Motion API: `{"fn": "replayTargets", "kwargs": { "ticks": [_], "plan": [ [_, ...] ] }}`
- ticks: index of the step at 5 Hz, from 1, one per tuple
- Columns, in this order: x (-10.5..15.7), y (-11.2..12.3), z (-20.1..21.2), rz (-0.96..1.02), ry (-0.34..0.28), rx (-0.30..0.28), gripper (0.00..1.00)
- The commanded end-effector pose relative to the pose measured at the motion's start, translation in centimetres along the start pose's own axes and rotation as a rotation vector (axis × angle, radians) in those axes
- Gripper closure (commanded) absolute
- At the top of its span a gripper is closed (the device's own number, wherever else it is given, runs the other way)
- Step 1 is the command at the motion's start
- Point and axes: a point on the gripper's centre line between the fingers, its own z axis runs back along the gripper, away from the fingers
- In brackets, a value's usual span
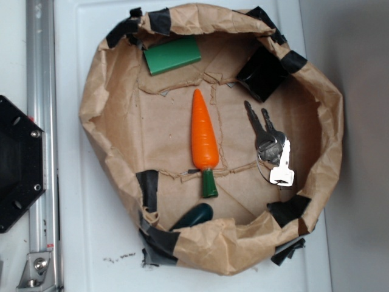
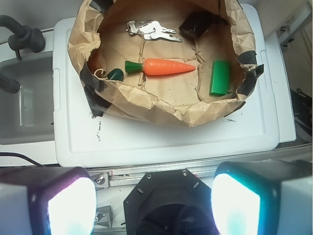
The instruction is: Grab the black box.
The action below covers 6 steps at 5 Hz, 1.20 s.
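We see the black box [image 1: 262, 73] resting tilted against the wall of the crumpled brown paper bowl [image 1: 91, 109], at the rim patched with black tape strips [image 1: 159, 20]. Inside the bowl, a bunch of keys [image 1: 270, 145] lies near the box, an orange carrot [image 1: 203, 131] fills the middle, and a green block [image 1: 172, 55] sits beyond the carrot. A dark green object [image 1: 193, 216] hides under the bowl's fold. Our gripper [image 2: 154, 203] hangs well apart from the bowl, fingers [image 2: 71, 205] spread wide, holding nothing.
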Motion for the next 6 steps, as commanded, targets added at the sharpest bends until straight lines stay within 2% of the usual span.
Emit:
{"fn": "replayTargets", "kwargs": {
  "ticks": [1,2,3,4,5,6],
  "plan": [
    [0.0,0.0,0.0,0.000,0.000,0.000,0.00],
    [4.3,2.3,-2.6,0.187,-0.128,-0.008,0.00],
    [8.4,4.0,-6.1,0.273,-0.116,-0.005,0.00],
    [11.8,5.1,-10.6,0.367,-0.112,0.038,0.00],
    [13.3,5.9,-12.9,0.461,-0.042,0.092,0.00],
    [13.3,5.9,-12.9,0.461,-0.042,0.092,0.00]
  ]
}}
